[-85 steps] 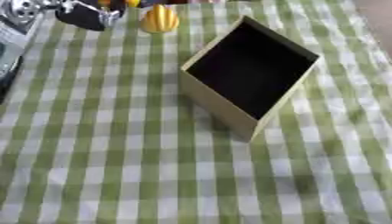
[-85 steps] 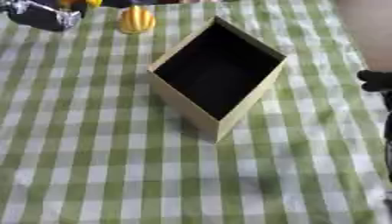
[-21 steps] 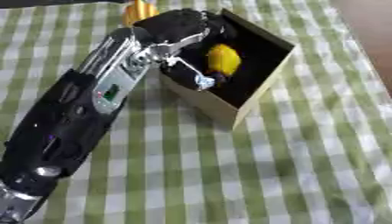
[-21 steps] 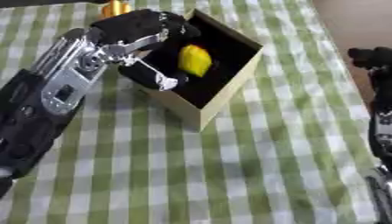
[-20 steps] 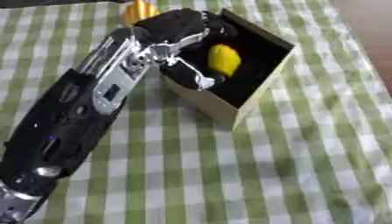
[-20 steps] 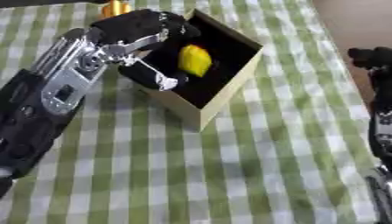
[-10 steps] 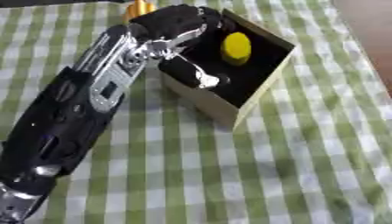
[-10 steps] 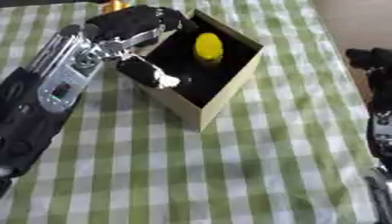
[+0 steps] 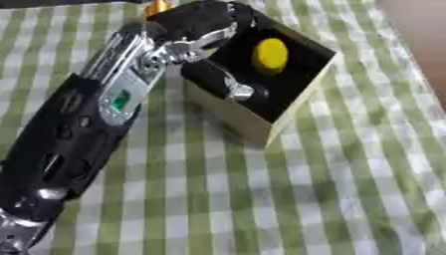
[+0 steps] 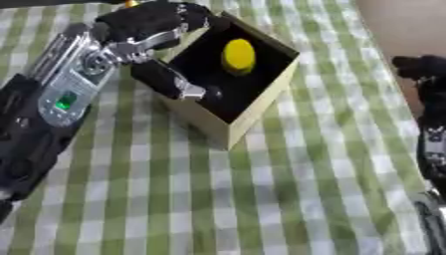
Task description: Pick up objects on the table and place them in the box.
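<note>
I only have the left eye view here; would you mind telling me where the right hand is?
Observer: The right hand shows at the right edge of the right eye view, about level with the box.
Operator: Thank you. Is it close to the box?
Observer: No, it is well apart from it, with a stretch of checked cloth between them.
Operator: And its arm?
Observer: The right arm runs down that same edge towards the lower corner.
</note>
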Controlling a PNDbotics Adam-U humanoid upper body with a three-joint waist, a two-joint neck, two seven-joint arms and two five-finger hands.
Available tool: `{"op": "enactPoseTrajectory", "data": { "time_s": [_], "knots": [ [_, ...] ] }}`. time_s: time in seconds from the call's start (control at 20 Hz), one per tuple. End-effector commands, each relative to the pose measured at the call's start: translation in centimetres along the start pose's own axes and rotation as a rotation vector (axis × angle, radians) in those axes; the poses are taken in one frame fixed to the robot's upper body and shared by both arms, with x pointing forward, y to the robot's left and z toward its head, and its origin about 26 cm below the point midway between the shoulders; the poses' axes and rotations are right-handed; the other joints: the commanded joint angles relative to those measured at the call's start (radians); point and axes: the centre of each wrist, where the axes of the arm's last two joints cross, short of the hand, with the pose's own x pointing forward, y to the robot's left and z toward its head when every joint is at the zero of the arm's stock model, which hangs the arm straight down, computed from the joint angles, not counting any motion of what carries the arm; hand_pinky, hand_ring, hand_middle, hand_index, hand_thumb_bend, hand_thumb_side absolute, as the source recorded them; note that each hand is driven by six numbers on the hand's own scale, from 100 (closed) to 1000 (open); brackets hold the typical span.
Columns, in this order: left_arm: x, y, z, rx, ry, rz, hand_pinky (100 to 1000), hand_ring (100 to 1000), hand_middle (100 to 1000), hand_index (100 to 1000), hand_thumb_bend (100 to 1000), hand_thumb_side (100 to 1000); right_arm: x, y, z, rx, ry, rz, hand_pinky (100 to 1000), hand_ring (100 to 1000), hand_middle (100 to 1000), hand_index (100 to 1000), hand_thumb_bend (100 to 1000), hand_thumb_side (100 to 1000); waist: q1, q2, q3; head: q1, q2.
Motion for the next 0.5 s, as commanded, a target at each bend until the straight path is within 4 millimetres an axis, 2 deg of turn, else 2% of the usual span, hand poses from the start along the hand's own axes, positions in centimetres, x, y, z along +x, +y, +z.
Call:
{"op": "enactPoseTrajectory", "data": {
  "time_s": [0.05, 0.15, 0.5],
  "knots": [
    [0.3, 2.1, 0.2, 0.068, -0.010, 0.015, 801, 855, 819, 946, 477, 771, 0.3, -0.2, -0.4, 0.004, -0.016, -0.001, 869, 775, 618, 776, 100, 555, -0.006, -0.026, -0.001, 0.002, -0.003],
    [0.2, 2.8, 0.4, 0.091, -0.009, 0.054, 798, 845, 813, 941, 415, 799, 0.3, -0.2, -0.4, 0.004, -0.017, -0.001, 869, 776, 619, 776, 100, 555, -0.006, -0.026, -0.001, 0.001, 0.003],
    [0.2, 5.5, 1.3, 0.103, -0.030, 0.099, 792, 838, 806, 934, 375, 766, 0.3, -0.3, -0.5, 0.007, -0.018, -0.001, 869, 776, 618, 776, 100, 556, -0.001, -0.028, -0.001, -0.002, 0.005]
  ]
}}
